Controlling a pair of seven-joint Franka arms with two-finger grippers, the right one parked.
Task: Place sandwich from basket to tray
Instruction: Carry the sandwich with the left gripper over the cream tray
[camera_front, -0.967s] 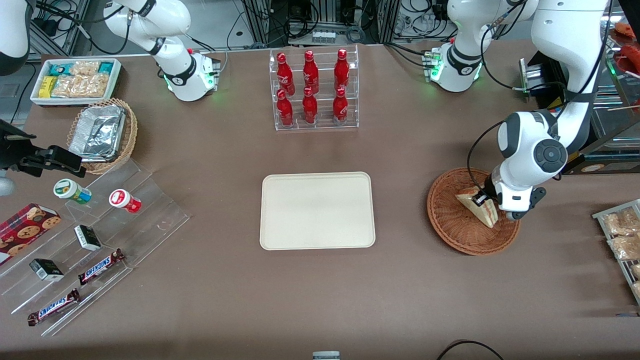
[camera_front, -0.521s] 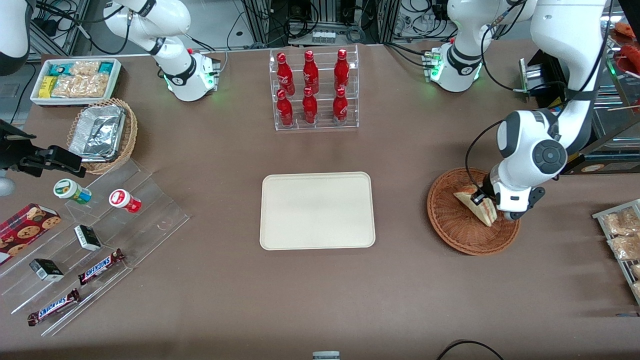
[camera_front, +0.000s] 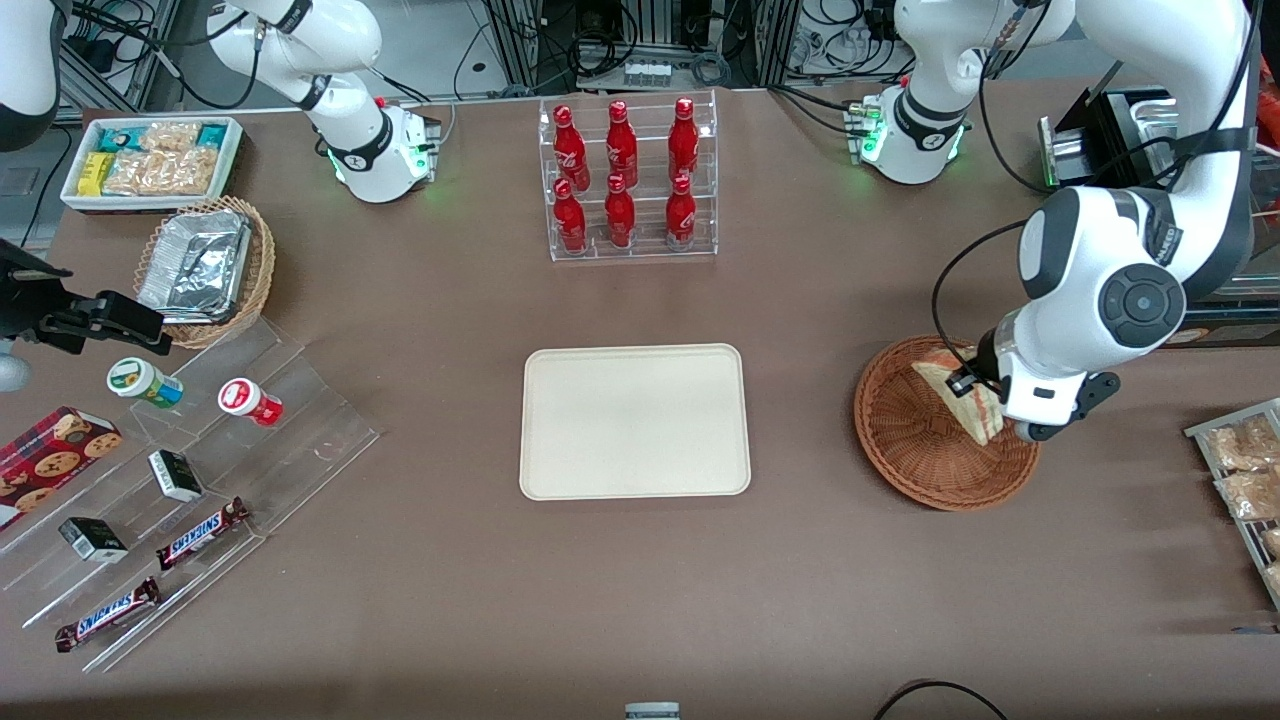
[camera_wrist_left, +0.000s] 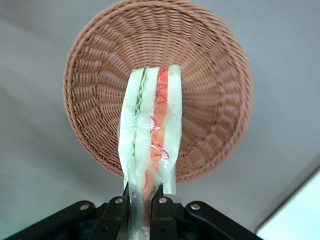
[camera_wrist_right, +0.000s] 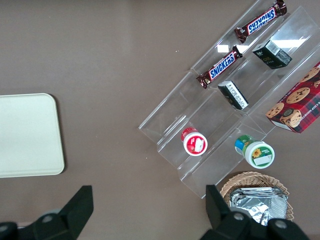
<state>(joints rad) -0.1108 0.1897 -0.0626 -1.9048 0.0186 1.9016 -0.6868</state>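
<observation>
Your claw is clenched on the sandwich, holding it above the basket, clear of the weave.

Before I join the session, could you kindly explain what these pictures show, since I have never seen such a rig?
These are two white robot arms bolted to a brown table. One picture looks at them from the front; the other two come from small cameras on each arm's wrist. The working arm's end effector is shut on a wrapped sandwich, holding it above a round reddish-brown wicker basket; in the front view the sandwich hangs just over it. Mid-table lies a cream tray with nothing on it, where the sandwich should go. Farther from the front camera stands a clear rack of red bottles. Toward the parked arm's end sit snacks on clear steps.
</observation>
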